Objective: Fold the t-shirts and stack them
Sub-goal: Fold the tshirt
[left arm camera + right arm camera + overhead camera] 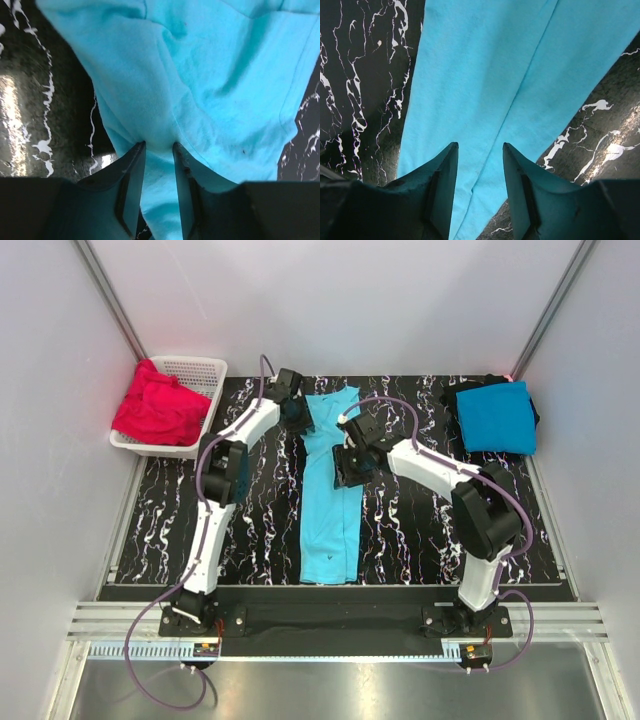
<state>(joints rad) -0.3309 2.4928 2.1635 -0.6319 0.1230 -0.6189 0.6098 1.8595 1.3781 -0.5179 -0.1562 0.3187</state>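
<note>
The left arm stretches toward the far side, forearm angled right, and the left gripper (pixel 294 410) points down, its fingers (pixel 130 170) drawn close but still apart on the turquoise t-shirt (pixel 210 75). The right arm bends left toward the middle, and the right gripper (pixel 350 468) faces down with fingers (pixel 442 175) parted.

Matt cloth t-shirt (pixel 330 520) on glossy marbled table (pixel 410 540)

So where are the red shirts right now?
In the top view the red shirts are heaped in the white basket at the far left corner of the table, left of the left gripper.
</note>
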